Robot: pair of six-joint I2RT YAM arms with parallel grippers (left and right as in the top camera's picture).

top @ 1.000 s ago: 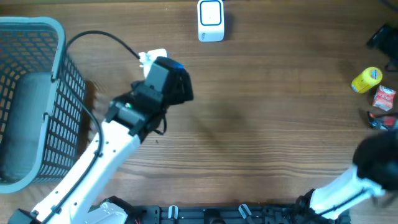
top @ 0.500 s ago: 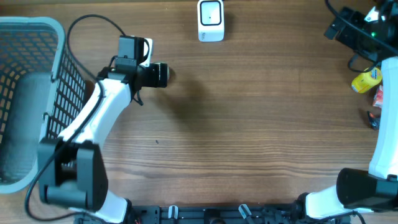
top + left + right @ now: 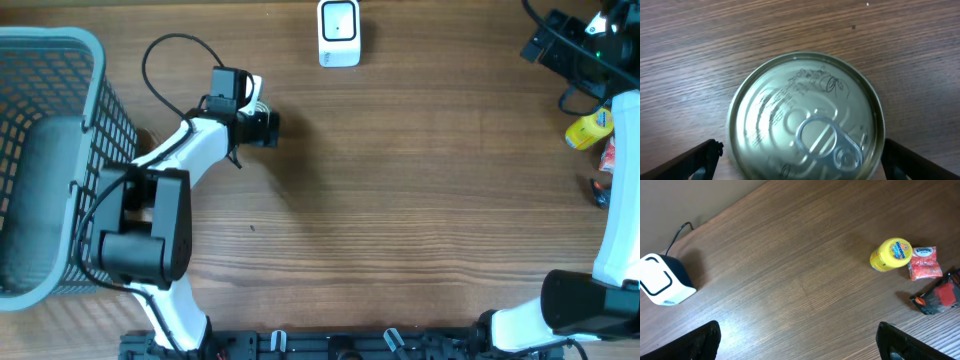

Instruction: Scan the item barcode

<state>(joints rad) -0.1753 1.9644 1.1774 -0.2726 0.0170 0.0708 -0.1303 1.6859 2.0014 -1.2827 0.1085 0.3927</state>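
Observation:
A round tin can (image 3: pixel 805 117) with a pull-tab lid stands upright on the wooden table and fills the left wrist view. My left gripper (image 3: pixel 800 146) hangs right over it, open, with one finger (image 3: pixel 695 162) on each side of the rim and no grip. From overhead the left gripper (image 3: pixel 258 118) hides the can. The white barcode scanner (image 3: pixel 339 32) stands at the table's back edge, to the right of that gripper. No barcode shows on the can. My right gripper (image 3: pixel 798 327) is open above bare wood, high at the back right (image 3: pixel 550 42).
A grey mesh basket (image 3: pixel 95 130) stands at the far left, beside the left arm. A yellow container (image 3: pixel 590 128), a red packet (image 3: pixel 612 155) and a small black and red item (image 3: pixel 598 190) lie at the right edge. A black cable (image 3: pixel 175 45) loops behind the left arm.
The left arm has swung down toward the back left, then edged a little right. The right arm rose and moved a little left at the back right and has since held still.

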